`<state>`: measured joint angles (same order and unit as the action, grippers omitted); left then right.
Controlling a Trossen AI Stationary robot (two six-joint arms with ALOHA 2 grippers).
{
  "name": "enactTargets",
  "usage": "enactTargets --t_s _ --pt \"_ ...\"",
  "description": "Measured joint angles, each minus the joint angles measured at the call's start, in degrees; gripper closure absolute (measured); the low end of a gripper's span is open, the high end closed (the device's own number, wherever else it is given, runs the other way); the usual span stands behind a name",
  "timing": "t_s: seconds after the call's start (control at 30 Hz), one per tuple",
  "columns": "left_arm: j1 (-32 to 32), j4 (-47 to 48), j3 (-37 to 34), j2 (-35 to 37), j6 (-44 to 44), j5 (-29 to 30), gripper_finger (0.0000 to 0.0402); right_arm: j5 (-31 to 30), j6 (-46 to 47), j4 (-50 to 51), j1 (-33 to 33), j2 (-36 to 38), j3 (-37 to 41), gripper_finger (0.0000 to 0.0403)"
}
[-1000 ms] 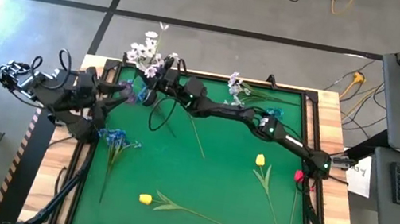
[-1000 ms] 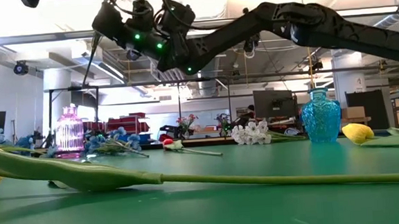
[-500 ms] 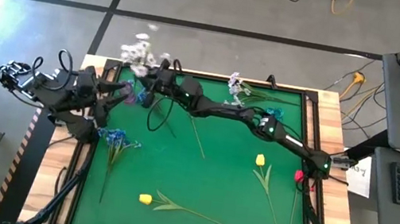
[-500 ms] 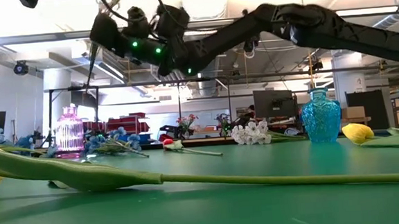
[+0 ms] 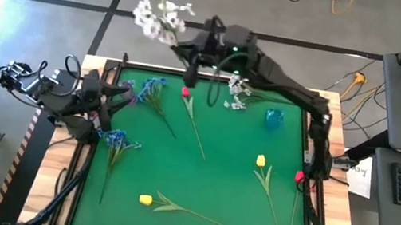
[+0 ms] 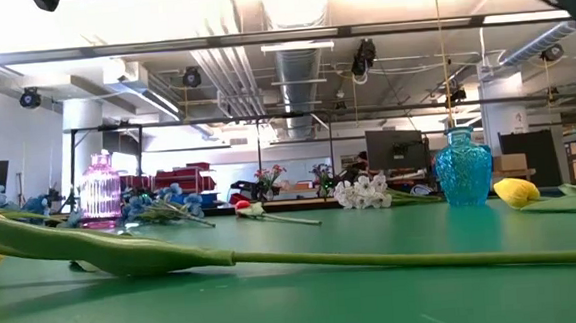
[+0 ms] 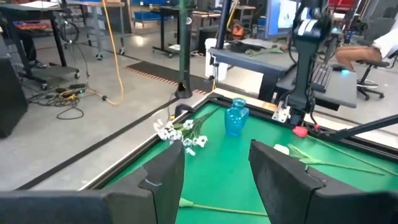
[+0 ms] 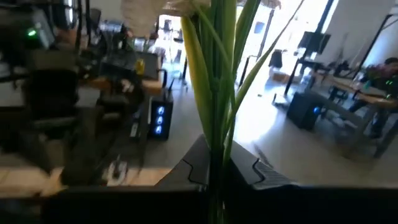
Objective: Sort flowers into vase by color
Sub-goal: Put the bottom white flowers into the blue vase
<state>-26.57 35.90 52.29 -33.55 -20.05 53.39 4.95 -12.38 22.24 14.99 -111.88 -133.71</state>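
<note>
My right claw (image 5: 192,50) is clamped on the white spray's (image 5: 157,17) stems, lifted beyond the surface's (image 5: 207,174) far edge; blossoms blurred. My left claw (image 5: 124,97) sits half-open and empty at the left edge. The low view shows neither claw.

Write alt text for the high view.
The right gripper holds a spray of white flowers up past the far edge of the green table. The left gripper waits open at the table's left edge, near blue flowers.

two dark jointed arms with green lights and black cables.
</note>
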Motion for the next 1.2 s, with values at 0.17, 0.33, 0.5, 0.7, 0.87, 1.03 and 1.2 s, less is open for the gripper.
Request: enactTargets --t_s 0.17,0.33,0.5,0.7,0.87,1.03,1.2 --pt "0.00 -2.66 -0.02 -3.84 0.00 -0.64 0.0230 -0.06 1.48 3.36 -0.53 9.27 8.56 0.0392" --pt "0.00 -4.71 -0.02 -7.51 -0.01 -1.50 0.0230 -3.06 3.39 -5.49 -0.47 23.74 25.78 0.0393" --pt "0.00 -6.14 0.11 -10.39 0.00 -1.49 0.0230 -9.09 3.53 -17.17 -0.81 36.74 47.98 0.0393" --pt "0.00 -7.50 0.17 -12.78 0.00 -1.47 0.0230 -19.31 6.50 -32.33 -0.59 51.33 73.04 0.0393" --pt "0.00 -8.61 0.18 -14.34 0.01 -0.30 0.0230 -22.21 6.28 -49.23 -0.55 59.38 88.84 0.0392" --pt "0.00 -10.03 0.20 -15.17 0.02 0.60 0.0230 -31.61 6.37 -51.50 -0.58 66.27 96.69 0.0392" --pt "0.00 -9.99 0.20 -15.85 0.02 0.65 0.0230 -38.37 6.93 -51.32 -0.70 71.04 102.47 0.0391"
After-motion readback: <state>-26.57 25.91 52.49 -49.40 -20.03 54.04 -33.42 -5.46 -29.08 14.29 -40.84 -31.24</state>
